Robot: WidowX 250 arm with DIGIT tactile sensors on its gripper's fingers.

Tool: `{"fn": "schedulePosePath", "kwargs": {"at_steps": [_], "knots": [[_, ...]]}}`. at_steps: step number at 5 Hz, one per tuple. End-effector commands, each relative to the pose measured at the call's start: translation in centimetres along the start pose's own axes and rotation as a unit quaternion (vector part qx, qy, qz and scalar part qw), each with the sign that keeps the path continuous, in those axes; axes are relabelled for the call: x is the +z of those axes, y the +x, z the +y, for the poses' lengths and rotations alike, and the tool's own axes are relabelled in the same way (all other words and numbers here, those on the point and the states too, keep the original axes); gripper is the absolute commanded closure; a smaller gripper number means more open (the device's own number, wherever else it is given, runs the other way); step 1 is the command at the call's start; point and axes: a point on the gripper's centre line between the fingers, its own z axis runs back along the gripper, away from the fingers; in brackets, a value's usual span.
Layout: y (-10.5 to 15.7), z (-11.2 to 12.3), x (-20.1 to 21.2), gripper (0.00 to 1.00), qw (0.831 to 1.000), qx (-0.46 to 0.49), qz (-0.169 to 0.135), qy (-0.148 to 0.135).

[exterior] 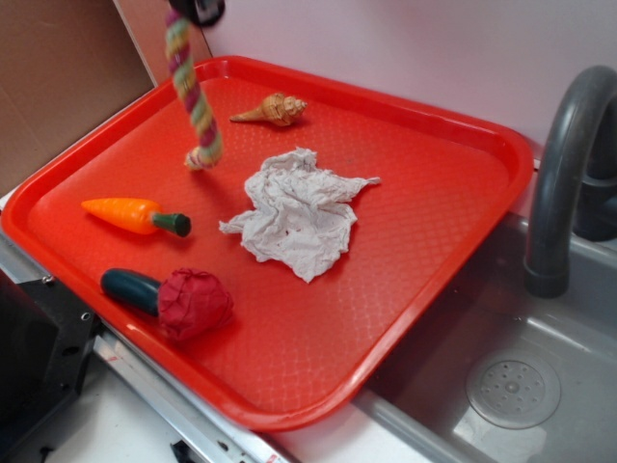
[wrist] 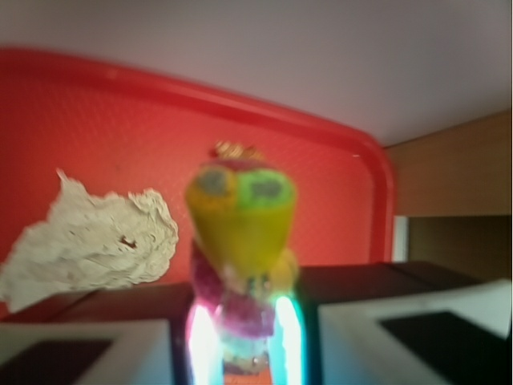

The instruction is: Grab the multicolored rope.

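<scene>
Left to right we see the orange plastic toy carrot (exterior: 130, 213) on the red plastic tray (exterior: 453, 145); the thick twisted pink-yellow-green cotton rope (exterior: 190, 89) hangs above it, lower end near the tray; fingers (wrist: 240, 341) clamp its top; crumpled white paper towel (exterior: 297, 213) right; risk: rope slipping from a shallow pinch.
</scene>
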Motion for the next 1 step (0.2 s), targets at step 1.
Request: {"fn": "schedulePosePath", "kwargs": {"at_steps": [1], "knots": [[-1.37,0.66,4.73,1.00,0.997,0.024,-0.064,-0.018]]}}
